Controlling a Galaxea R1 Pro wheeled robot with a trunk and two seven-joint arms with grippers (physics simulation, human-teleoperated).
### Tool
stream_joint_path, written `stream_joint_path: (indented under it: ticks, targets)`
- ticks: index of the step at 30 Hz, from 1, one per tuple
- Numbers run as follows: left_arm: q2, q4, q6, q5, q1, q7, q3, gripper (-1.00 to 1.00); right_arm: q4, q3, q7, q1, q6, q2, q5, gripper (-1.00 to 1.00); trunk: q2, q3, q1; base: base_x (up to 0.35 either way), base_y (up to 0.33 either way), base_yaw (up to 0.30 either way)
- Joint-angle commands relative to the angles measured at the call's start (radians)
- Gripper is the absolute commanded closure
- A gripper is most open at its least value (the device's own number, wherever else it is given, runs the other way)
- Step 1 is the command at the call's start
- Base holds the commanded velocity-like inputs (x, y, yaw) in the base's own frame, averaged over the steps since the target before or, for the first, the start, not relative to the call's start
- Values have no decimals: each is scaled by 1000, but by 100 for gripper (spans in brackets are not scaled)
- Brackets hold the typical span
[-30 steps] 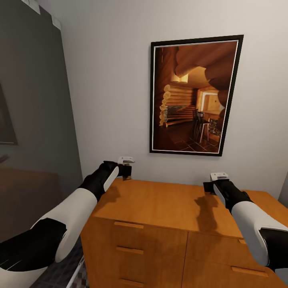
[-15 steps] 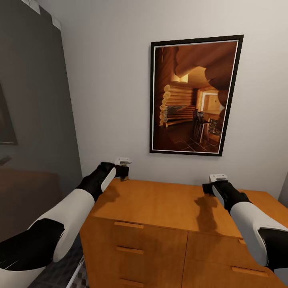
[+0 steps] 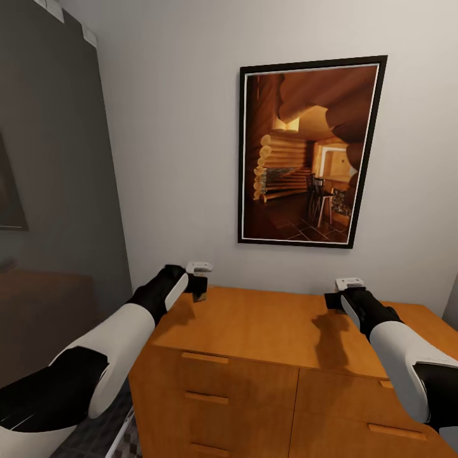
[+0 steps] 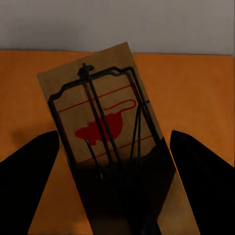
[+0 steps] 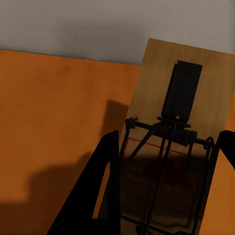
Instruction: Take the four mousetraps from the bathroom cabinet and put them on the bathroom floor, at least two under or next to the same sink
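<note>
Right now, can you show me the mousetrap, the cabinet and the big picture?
mousetrap (image 4: pixel 105 132): left wrist view, on its red mouse print.
cabinet (image 3: pixel 254 324): head view, on its flat top.
picture (image 3: pixel 305 152): head view, on the log-cabin image.

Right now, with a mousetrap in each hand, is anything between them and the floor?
Yes. Both grippers, left and right, hang over the cabinet, so its flat top lies directly under the left mousetrap and the right mousetrap. Floor tiles show only at the cabinet's left.
</note>
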Motion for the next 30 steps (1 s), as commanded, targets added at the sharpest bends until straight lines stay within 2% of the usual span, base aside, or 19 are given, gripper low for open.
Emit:
stream_joint_path:
  ticks: [1,14,21,22,30]
  targets:
    - [1,5,10,8,-1,5,-5,100,-2,-6,4,-1,5,0,9,100,-1,-1,0,0,0,0]
    - [-1,57,17,12,-1,10,-2,100,-2,-7,3,-1,13,-2,8,100,-1,-1,0,0,0,0]
    - [-2,55,44,49,-1,44,35,100,-2,-8,4,-1,13,-4,8,100,-1,-1,0,0,0,0]
    - [-2,54,60,57,-1,160,103,100,-2,-8,4,-1,13,-4,8,100,-1,-1,0,0,0,0]
    - [-1,52,68,61,-1,192,119,100,-2,-8,4,-1,12,-4,8,100,-1,-1,0,0,0,0]
